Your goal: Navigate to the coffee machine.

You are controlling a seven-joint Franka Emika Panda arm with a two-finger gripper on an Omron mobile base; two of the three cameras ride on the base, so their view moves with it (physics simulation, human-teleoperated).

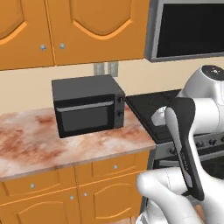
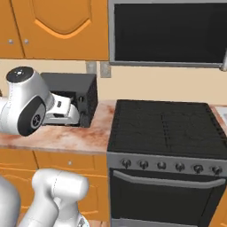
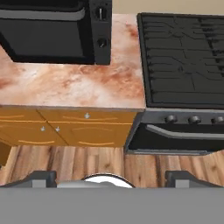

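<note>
Marble-look counter (image 1: pixel 87 144) is faced, toaster oven (image 1: pixel 87 105) parked beside the stove (image 2: pixel 164 124); gripper (image 3: pixel 111 177) fingers spread wide, nothing held

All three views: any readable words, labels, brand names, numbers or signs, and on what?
None can be read.
Toaster oven: two plain knobs, no lettering.
Stove: plain knobs, no markings.
Microwave: dark door, no print.
Arm's top joint cap: tiny light marks, too small to read.

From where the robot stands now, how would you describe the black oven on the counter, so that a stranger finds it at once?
Find the marbled pink counter left of the black stove. On it, below the orange wall cabinets, stands the toaster oven: a dark box with a glass door, a grey handle bar and two knobs stacked on its right.
</note>
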